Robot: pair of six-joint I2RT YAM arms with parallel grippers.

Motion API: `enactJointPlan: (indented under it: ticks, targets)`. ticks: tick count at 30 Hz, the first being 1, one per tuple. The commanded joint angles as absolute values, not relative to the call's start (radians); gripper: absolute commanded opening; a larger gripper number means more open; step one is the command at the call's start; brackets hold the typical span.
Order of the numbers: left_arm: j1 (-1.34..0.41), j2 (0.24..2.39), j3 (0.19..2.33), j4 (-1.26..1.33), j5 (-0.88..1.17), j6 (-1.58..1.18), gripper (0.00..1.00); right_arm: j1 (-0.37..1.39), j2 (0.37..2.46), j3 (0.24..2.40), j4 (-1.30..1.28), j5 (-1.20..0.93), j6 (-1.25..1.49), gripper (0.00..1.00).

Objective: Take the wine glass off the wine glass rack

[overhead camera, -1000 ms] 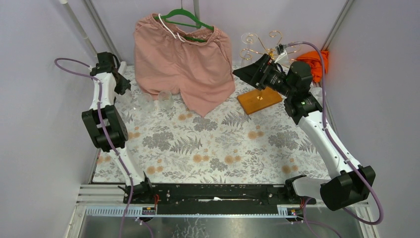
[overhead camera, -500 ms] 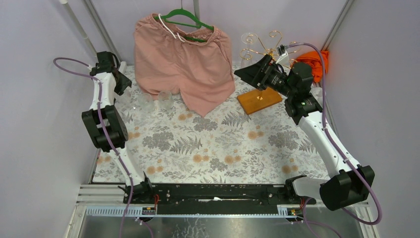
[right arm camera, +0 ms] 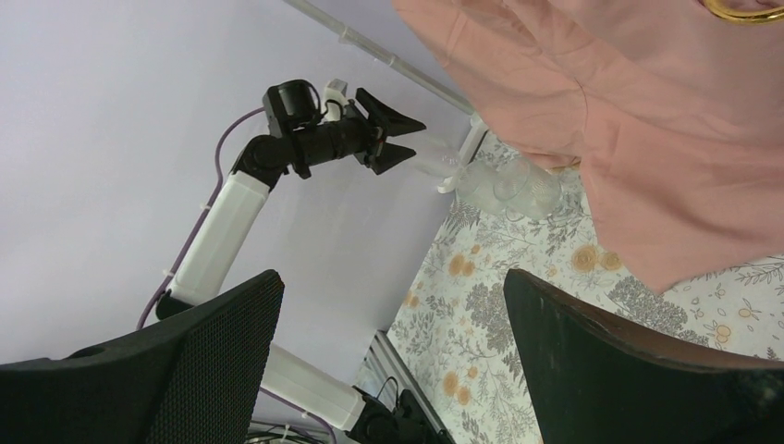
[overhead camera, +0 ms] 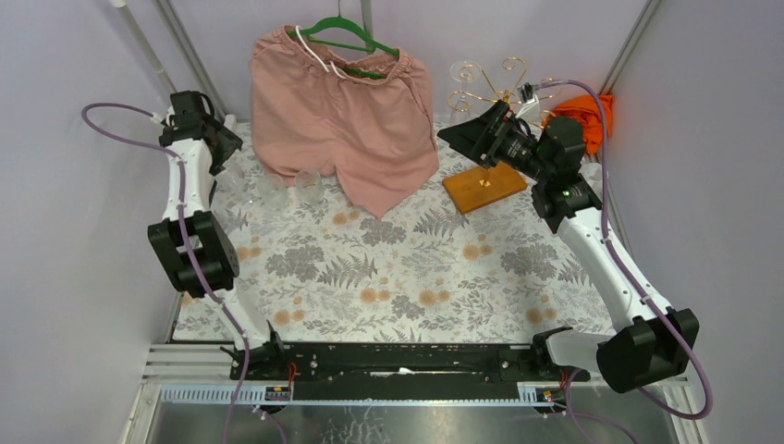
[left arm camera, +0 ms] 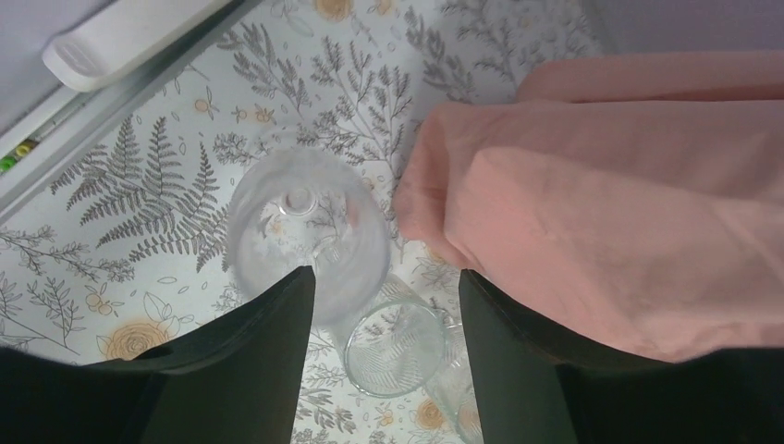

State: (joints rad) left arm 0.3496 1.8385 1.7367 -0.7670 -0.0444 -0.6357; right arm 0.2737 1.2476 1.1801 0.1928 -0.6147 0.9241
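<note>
The wine glass rack (overhead camera: 499, 88) is a gold wire stand on an orange-brown wooden base (overhead camera: 483, 186) at the back right. A clear wine glass (overhead camera: 459, 85) hangs from its left arm. My right gripper (overhead camera: 465, 131) is open and empty, held in the air just in front of and below the rack's arms, pointing left. In the right wrist view, only a bit of gold wire (right arm camera: 742, 9) shows at the top edge. My left gripper (overhead camera: 222, 146) is open and empty at the far left. It hovers above several clear glasses (left arm camera: 305, 231) on the table.
Pink shorts (overhead camera: 344, 116) on a green hanger (overhead camera: 347, 39) hang at the back centre, their hem beside the glasses (overhead camera: 277, 185). An orange cloth (overhead camera: 587, 116) lies in the back right corner. Walls close in both sides. The floral tablecloth (overhead camera: 398, 268) covers the table.
My left arm has moved up a little, still above the glasses on the table. My right gripper has stayed nearly still by the rack.
</note>
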Motion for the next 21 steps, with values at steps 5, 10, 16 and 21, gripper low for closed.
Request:
enactJointPlan:
  ticks: [5, 10, 16, 21]
  targets:
    - [0.350, 1.727, 1.725, -0.674, -0.079, -0.627, 0.67, 0.268, 1.212, 1.173, 0.251, -0.626, 0.945, 0.98]
    - [0.336, 1.630, 1.698, -0.641, -0.087, -0.634, 0.67, 0.265, 1.192, 1.164, 0.238, -0.601, 0.931, 0.98]
    - [0.305, 1.535, 1.708, -0.634, -0.092, -0.617, 0.68, 0.264, 1.186, 1.164, 0.235, -0.596, 0.934, 0.98]
    - [0.287, 1.473, 1.714, -0.639, -0.042, -0.609, 0.69, 0.263, 1.173, 1.150, 0.247, -0.590, 0.943, 0.98]
